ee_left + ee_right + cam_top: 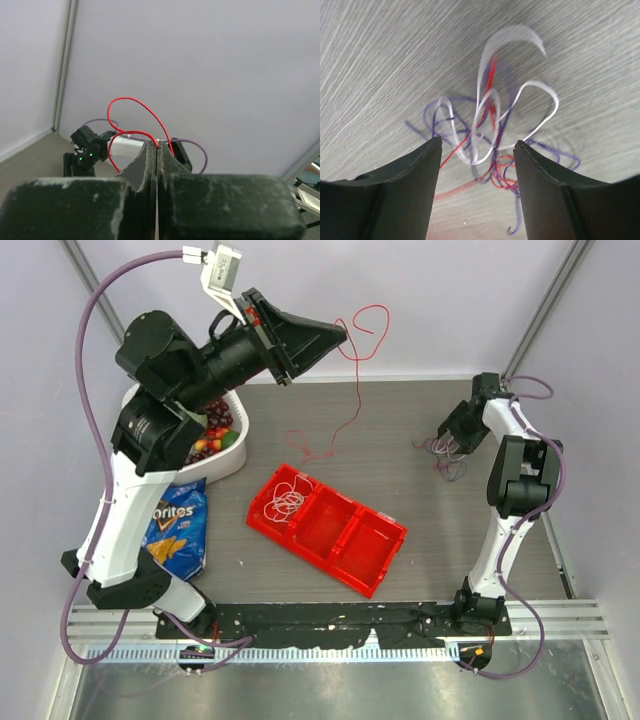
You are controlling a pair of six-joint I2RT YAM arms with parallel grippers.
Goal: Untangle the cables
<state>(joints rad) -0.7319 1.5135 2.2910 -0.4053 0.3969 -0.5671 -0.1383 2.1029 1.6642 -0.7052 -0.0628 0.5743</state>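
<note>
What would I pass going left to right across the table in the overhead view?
Chip bag → red tray → tangle of cables. The bowl and the red cable held up by the left gripper overlap these, so I skip them.

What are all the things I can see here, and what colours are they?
red cable: one, red, pinched in the raised left gripper, hanging towards the table
white cable: one bunch, white, in the red tray, end compartment nearest the bowl
tangled cables: one bunch, white, red and purple, on the table's right side, below the right gripper
red tray: one, red, three compartments, mid-table
chip bag: one, blue, left side
bowl: one, white, colourful bits inside, far left
table: one, grey
left gripper: one, black, shut on the red cable
right gripper: one, black, open
</note>
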